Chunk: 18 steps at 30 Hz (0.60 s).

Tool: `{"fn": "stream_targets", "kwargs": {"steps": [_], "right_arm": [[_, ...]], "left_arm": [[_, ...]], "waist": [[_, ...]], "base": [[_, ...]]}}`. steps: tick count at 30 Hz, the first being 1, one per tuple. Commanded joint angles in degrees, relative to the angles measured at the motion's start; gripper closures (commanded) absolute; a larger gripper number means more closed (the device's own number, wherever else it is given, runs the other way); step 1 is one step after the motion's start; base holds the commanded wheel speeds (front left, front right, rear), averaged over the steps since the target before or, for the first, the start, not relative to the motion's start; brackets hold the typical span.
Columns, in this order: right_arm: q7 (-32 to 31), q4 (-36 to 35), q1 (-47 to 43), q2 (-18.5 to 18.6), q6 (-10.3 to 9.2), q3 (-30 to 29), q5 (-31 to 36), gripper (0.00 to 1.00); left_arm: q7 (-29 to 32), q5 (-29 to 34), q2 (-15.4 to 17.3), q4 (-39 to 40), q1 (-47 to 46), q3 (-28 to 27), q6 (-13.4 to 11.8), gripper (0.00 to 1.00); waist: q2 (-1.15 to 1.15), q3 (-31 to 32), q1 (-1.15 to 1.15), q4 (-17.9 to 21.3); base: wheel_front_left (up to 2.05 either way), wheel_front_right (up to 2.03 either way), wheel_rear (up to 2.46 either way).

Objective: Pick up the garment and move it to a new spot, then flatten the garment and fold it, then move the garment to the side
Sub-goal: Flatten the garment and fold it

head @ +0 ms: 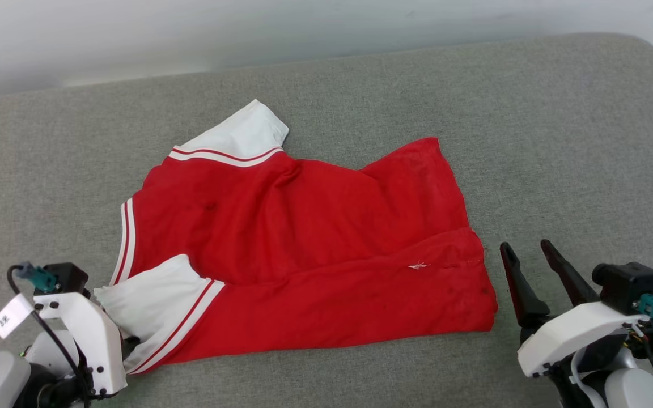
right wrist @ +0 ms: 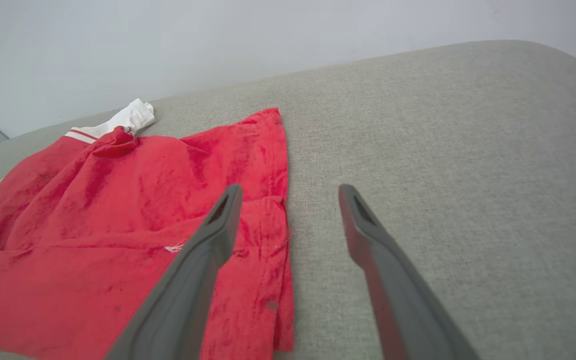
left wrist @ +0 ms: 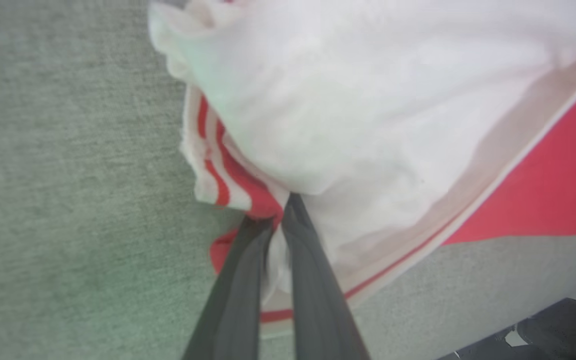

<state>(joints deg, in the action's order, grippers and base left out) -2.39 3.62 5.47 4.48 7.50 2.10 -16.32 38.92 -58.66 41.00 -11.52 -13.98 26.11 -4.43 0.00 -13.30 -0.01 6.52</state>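
1. garment [head: 304,249] lies rumpled mid grey cushion [head: 559,141]; white sleeves at its 11 and 7 o'clock.
2. left gripper [left wrist: 280,212] at garment's 8 o'clock, fingers pinched tight on the near sleeve's striped cuff.
3. right gripper [head: 526,245] at 4 o'clock, fingers spread wide, empty, just beside the hem.

- Your left gripper [left wrist: 280,215]: lower left of the head view, white wrist housing [head: 91,334] tipped forward. Jaws pressed together, pinching the garment [left wrist: 368,110] at its striped sleeve edge.
- Your right gripper [head: 528,247]: lower right of the head view. Its two dark fingers [right wrist: 208,250] point up and slightly left. Jaws spread wide, holding nothing.
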Motion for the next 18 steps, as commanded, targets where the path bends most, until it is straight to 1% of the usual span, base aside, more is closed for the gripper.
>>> {"fn": "stream_targets", "kwargs": {"steps": [1,4,7,12,15,18], "right_arm": [[-1.27,0.1,-0.24,0.56,-0.02,-0.42,-1.2,0.0],[-6.94,0.81,-0.78,2.06,-0.02,-0.9,-3.02,0.0],[-14.6,1.25,-1.04,4.06,-0.02,-0.37,-4.63,0.0],[-26.27,0.75,-0.22,6.9,-0.02,1.82,-6.54,0.0],[-30.55,1.48,1.51,7.9,-0.02,3.6,-6.76,0.0],[-32.62,3.63,3.28,8.23,-0.02,5.23,-7.25,0.0]], "left_arm": [[-1.7,-0.05,-3.21,-0.63,1.76,1.17,0.45,1.0],[-5.91,0.7,-2.38,1.19,2.73,-1.03,-0.5,1.0],[-9.38,1.67,-0.95,4.61,4.26,-3.09,-1.84,1.0],[-12.09,3.06,0.27,11.27,6.46,-4.47,-4.29,1.0],[-12.96,3.98,0.91,14.58,6.65,-5.09,-5.44,1.0],[-13.12,4.72,1.18,16.98,6.63,-5.15,-6.27,1.0]], "waist": [[0.0,0.51,0.01,-0.21],[0.0,1.4,0.01,-0.57],[0.0,2.23,0.01,-1.15],[0.0,2.33,0.01,-2.76],[0.0,1.56,0.01,-3.54],[0.0,0.68,0.01,-4.27]], "base": [[0.0,0.0,0.0],[0.0,0.0,0.0],[0.0,0.0,0.0],[0.0,0.0,0.0],[0.0,0.0,0.0],[0.0,0.0,0.0]]}}
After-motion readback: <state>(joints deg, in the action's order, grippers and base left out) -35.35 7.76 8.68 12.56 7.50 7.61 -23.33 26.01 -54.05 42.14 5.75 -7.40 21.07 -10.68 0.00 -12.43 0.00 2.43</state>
